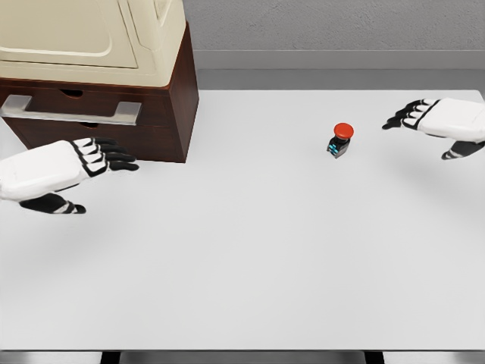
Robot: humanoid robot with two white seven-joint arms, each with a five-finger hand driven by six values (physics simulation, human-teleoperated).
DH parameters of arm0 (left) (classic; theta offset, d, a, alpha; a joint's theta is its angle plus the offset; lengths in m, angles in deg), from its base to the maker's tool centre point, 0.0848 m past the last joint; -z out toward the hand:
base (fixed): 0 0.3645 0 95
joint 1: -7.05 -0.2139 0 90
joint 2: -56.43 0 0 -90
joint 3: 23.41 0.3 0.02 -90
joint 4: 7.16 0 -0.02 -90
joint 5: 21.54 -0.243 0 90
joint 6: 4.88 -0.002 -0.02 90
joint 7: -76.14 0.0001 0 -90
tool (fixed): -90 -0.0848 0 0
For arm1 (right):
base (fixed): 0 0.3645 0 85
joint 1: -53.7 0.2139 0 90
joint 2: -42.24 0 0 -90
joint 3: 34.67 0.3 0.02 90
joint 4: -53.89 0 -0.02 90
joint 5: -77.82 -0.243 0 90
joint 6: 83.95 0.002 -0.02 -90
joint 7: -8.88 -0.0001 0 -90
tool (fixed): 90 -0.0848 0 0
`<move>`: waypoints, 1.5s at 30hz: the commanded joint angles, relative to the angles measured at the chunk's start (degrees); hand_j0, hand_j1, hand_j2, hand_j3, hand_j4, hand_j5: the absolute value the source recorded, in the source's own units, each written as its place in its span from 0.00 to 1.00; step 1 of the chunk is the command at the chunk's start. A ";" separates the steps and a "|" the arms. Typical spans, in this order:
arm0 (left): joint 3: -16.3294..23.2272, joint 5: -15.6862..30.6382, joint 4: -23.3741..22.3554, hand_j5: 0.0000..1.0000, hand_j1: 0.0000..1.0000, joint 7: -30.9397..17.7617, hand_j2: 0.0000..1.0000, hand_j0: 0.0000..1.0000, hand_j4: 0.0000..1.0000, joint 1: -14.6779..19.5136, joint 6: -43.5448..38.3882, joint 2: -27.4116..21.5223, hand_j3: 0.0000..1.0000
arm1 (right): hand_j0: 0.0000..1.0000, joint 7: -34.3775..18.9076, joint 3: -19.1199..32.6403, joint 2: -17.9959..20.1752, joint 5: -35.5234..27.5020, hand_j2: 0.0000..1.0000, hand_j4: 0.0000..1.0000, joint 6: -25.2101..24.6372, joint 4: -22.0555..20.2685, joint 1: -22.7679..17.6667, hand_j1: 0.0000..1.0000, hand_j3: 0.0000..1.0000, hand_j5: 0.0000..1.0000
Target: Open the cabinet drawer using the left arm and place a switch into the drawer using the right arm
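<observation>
A dark wooden cabinet [170, 91] stands at the table's back left, with a metal drawer handle [72, 111] across its front. The drawer looks closed. My left hand [83, 171] hovers just below and in front of the handle, fingers spread, holding nothing. A small switch [341, 140] with a red button top and black body sits upright on the table at the right of centre. My right hand [428, 125] floats to the right of the switch, a short gap away, fingers relaxed and empty.
A cream-coloured appliance [91, 34] sits on top of the cabinet. The white table [250, 258] stretches to the front edge near the bottom of the picture. A grey wall runs behind.
</observation>
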 commanded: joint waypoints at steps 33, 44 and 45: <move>-0.99 29.41 -10.35 1.00 1.00 -18.33 1.00 1.00 1.00 4.95 0.00 -0.61 1.00 | 1.00 -0.50 -2.40 -27.20 -7.04 1.00 1.00 -0.01 24.44 -1.58 1.00 1.00 1.00; -0.81 28.36 -12.81 1.00 1.00 -18.42 1.00 1.00 1.00 4.94 0.00 1.77 1.00 | 1.00 -1.65 -2.84 -28.70 -6.42 1.00 1.00 -0.01 24.35 -2.37 1.00 1.00 1.00; -0.81 28.36 -13.08 1.00 1.00 -18.34 1.00 1.00 1.00 4.94 0.00 1.86 1.00 | 1.00 -1.73 -2.84 -28.70 -6.42 1.00 1.00 -0.01 24.35 -2.37 1.00 1.00 1.00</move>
